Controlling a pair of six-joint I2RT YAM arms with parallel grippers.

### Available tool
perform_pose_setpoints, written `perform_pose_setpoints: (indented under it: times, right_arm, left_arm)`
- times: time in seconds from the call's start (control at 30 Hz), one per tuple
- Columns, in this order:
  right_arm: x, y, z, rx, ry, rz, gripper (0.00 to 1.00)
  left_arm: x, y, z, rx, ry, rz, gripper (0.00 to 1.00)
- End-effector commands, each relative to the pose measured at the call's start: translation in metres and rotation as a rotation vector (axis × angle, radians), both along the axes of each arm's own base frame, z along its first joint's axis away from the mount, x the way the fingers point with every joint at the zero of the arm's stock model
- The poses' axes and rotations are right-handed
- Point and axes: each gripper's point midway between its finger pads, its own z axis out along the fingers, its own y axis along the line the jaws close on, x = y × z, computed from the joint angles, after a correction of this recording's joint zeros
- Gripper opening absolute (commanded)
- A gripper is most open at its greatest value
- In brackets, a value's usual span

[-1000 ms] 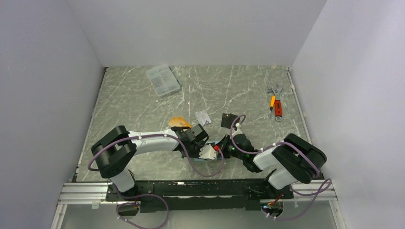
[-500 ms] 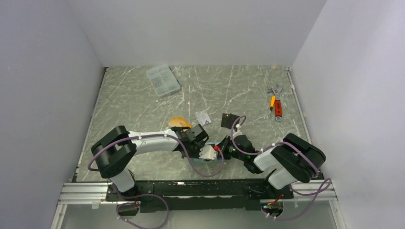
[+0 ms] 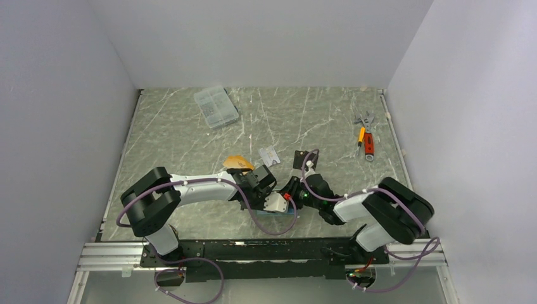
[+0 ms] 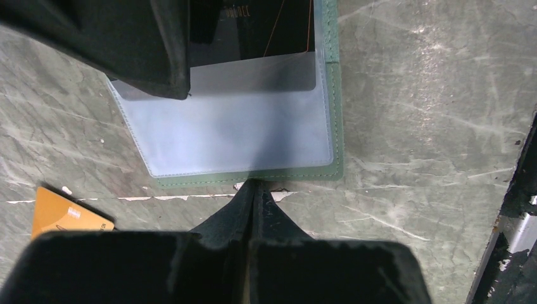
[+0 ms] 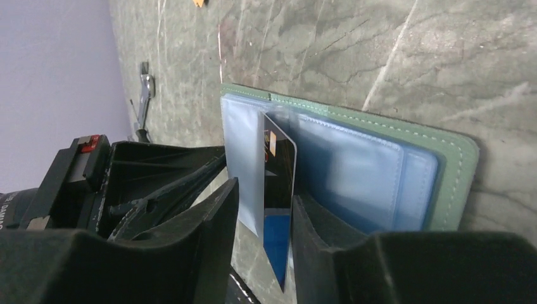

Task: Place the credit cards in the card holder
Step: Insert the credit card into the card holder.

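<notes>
The card holder (image 4: 335,114) lies open on the table, green-edged with a pale blue clear sleeve (image 5: 361,171). A dark credit card (image 5: 279,166) stands half inside that sleeve, between the fingers of my right gripper (image 5: 265,196). That gripper is open; the card leans on one finger. My left gripper (image 4: 253,187) is shut, its tips touching the holder's near green edge. The orange-gold card (image 3: 239,163) and the silvery card (image 3: 269,155) lie flat just beyond both grippers. The orange one also shows in the left wrist view (image 4: 69,214).
A flat black square piece (image 3: 304,158) lies right of the silvery card. A clear compartment box (image 3: 216,106) sits at the back left. An orange-handled wrench (image 3: 366,140) lies at the right. The table's rail (image 4: 519,215) runs close by the holder.
My right gripper's jaws have parted, letting go of the dark card, and its wrist has shifted slightly up and left. The left arm has stayed put.
</notes>
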Motion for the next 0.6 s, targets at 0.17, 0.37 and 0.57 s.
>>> perform_pose_setpoints:
  times: [0.17,0.37,0.57]
  right_arm:
    - [-0.011,-0.033,-0.019,-0.240,0.033,-0.002,0.49]
    - [-0.012,-0.039,-0.029,-0.319,0.074,0.002,0.51]
    - [-0.010,-0.040,-0.026,-0.351,0.075,-0.005,0.52]
  left_arm:
    - [-0.004,-0.001,0.002,-0.018,0.008,0.004,0.03]
    - [-0.001,-0.007,0.013,-0.071,-0.008,0.010,0.02]
    - [0.000,-0.018,0.041,-0.195,-0.052,-0.017,0.00]
